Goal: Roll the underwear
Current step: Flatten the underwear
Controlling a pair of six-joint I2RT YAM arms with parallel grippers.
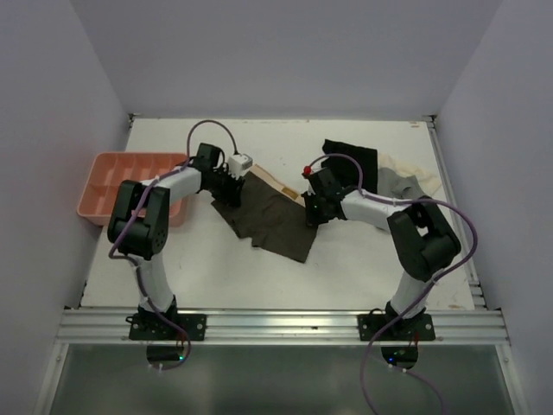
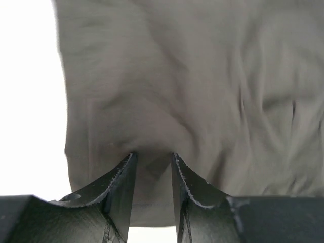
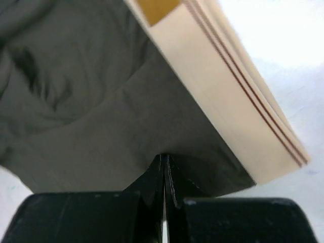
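The dark brown underwear (image 1: 272,220) lies spread flat mid-table, its pale beige waistband (image 1: 278,184) toward the back. My left gripper (image 1: 226,192) is at its left back corner. In the left wrist view the left gripper (image 2: 152,158) has its jaws partly apart, tips pressed onto the underwear (image 2: 177,76), with a small pucker of cloth between them. My right gripper (image 1: 311,212) is at the right edge. In the right wrist view the right gripper (image 3: 164,157) is shut, pinching the underwear (image 3: 91,101) just beside the waistband (image 3: 228,101).
A pink divided tray (image 1: 108,186) hangs over the table's left edge beside the left arm. A black garment (image 1: 354,160) and a grey-and-cream garment (image 1: 402,183) lie at the back right behind the right arm. White walls enclose three sides.
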